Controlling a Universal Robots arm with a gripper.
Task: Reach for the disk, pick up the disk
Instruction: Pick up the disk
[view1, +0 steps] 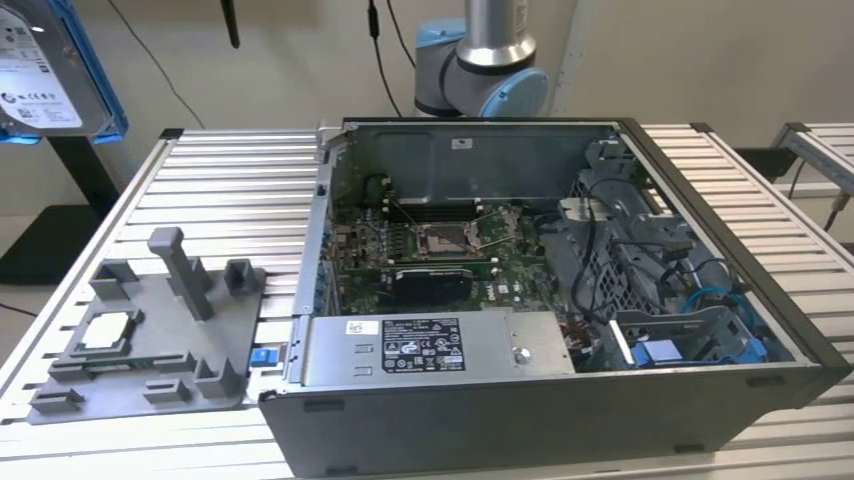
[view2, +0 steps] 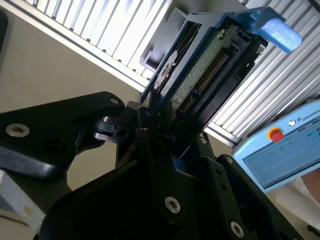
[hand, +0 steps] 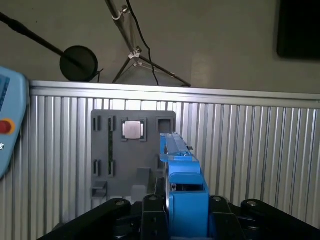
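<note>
Second wrist view has the gripper pinching the disk by one short end, its black fingers pressed on the two broad faces. The blue frame and the connector edge stick out beyond them. In the first wrist view the disk hangs high above the grey fixture plate, well apart from it and from the small square chip seated in that plate. The exterior view shows the disk well above the plate, whose posts stand up beneath. The pick looks made. With so narrow a hold on a heavy drive, a firm squeeze and slow, level travel clear of those posts seem wise.
</note>
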